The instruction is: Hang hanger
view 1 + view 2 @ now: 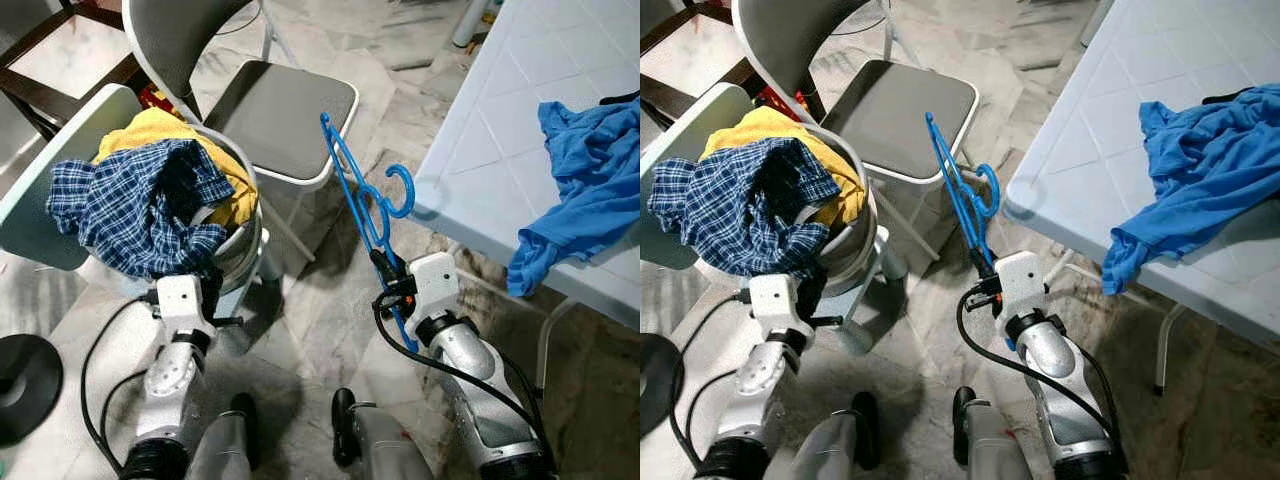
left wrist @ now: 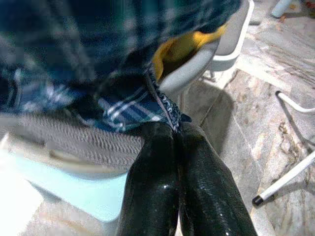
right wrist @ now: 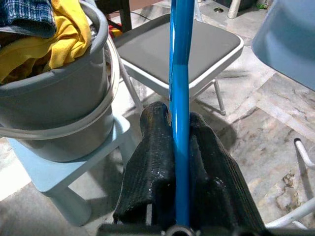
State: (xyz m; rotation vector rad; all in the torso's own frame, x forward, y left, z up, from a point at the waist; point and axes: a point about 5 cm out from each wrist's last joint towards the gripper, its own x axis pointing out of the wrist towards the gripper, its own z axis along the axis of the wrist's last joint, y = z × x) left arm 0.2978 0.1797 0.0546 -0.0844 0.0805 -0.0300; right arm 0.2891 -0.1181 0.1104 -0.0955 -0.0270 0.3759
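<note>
Left eye view: right hand [image 1: 383, 272] clamps the blue hanger [image 1: 360, 200] between grey chair [image 1: 285, 115] and table [image 1: 480, 150]; left hand [image 2: 174, 129] pinches the plaid shirt [image 1: 135, 205].

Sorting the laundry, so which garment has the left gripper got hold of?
The blue-and-white plaid shirt heaped in the grey bucket: the left gripper pinches its hem. The yellow garment lies beneath it; the plain blue one lies on the table.

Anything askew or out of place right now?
Yes: the blue shirt droops over the white table edge and could slide off. The plaid shirt spills over the grey bucket, pinched by the left gripper. The right gripper holds the blue hanger tilted.
</note>
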